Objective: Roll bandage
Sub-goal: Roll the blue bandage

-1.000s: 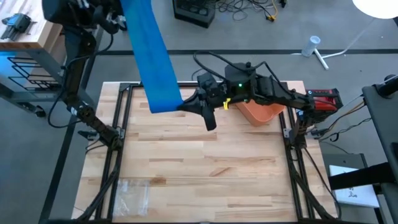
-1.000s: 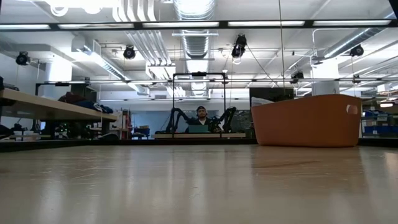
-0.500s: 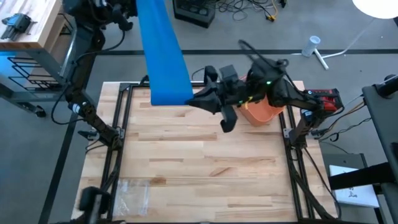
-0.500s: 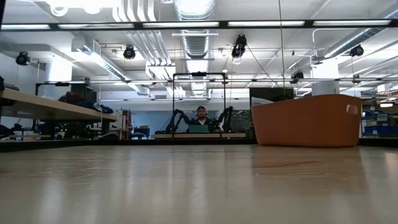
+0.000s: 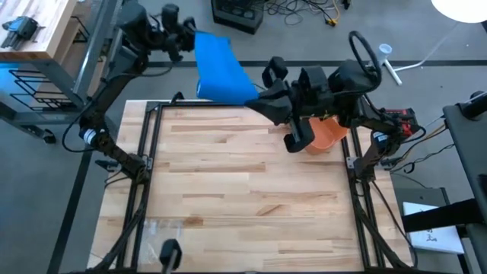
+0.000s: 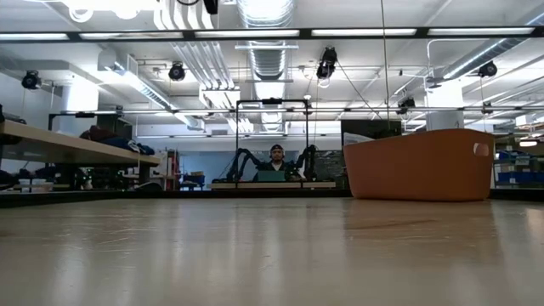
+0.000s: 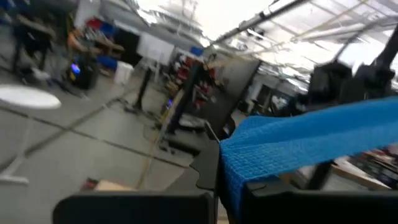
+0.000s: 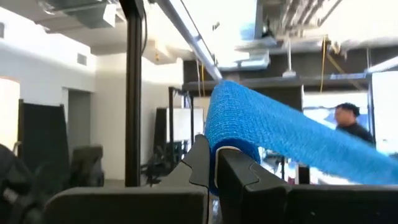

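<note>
A blue bandage (image 5: 221,70) stretches in the air above the table's far edge between my two grippers. My left gripper (image 5: 189,36), raised high over the far left corner, is shut on one end of the bandage (image 7: 298,140). My right gripper (image 5: 265,100), over the far edge near the middle, is shut on the rolled end (image 8: 233,134). The low view shows neither the grippers nor the bandage. My left gripper pinches the bandage's flat free end (image 7: 231,177) between its two fingers. The strip runs off from the fingers toward my right gripper, lifted clear of the table. My right gripper pinches the bandage's rolled end (image 8: 219,163) between its two fingers. The roll stands between the fingertips, and the strip (image 8: 311,146) leaves it toward the left arm, clear of the table.
An orange bin (image 5: 329,134) stands at the table's far right, partly under my right arm; it also shows in the low view (image 6: 421,164). A clear plastic bag (image 5: 163,236) lies near the front left. A person sits in the room beyond the table (image 6: 274,155).
My right gripper has gone toward the table's right and far edges with the rolled end. My left gripper has come into the high view from the picture's top and moved right. The stretch of strip between them now shows much shorter.
</note>
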Motion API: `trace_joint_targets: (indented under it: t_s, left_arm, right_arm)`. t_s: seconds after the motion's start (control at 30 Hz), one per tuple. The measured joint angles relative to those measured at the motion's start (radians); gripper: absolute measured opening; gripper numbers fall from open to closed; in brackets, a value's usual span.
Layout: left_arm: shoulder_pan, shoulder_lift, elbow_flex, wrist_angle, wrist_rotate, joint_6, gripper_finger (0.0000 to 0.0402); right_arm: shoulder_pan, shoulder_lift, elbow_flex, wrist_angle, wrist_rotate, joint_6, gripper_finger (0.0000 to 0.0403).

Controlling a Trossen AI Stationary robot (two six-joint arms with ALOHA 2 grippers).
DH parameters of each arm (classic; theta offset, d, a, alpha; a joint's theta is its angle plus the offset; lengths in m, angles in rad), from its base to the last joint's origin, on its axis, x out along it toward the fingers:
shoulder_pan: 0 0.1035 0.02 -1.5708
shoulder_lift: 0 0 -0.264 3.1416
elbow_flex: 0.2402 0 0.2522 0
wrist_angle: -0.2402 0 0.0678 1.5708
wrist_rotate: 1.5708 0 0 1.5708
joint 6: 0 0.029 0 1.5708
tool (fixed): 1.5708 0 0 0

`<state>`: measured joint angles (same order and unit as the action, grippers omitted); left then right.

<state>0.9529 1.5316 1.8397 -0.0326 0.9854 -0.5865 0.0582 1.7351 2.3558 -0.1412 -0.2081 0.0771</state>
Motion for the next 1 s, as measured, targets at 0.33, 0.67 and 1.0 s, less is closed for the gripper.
trace_joint_targets:
  t_s: [0.33, 0.67, 1.0]
  left_arm:
    - [-0.062, -0.143, -0.279, 0.007, 0.001, 0.019, 0.0]
    - [-0.115, -0.372, -0.513, 0.013, -0.034, 0.003, 0.0]
    - [-0.188, -0.642, -0.685, 0.011, -0.035, -0.056, 0.0]
  right_arm:
    - [-0.006, -0.031, 0.0, 0.02, 0.188, -0.136, 0.0003]
    - [-0.027, -0.032, 0.0, -0.01, 0.386, -0.356, 0.0003]
    - [-0.096, -0.032, -0.001, -0.109, 0.5, -0.369, 0.0003]
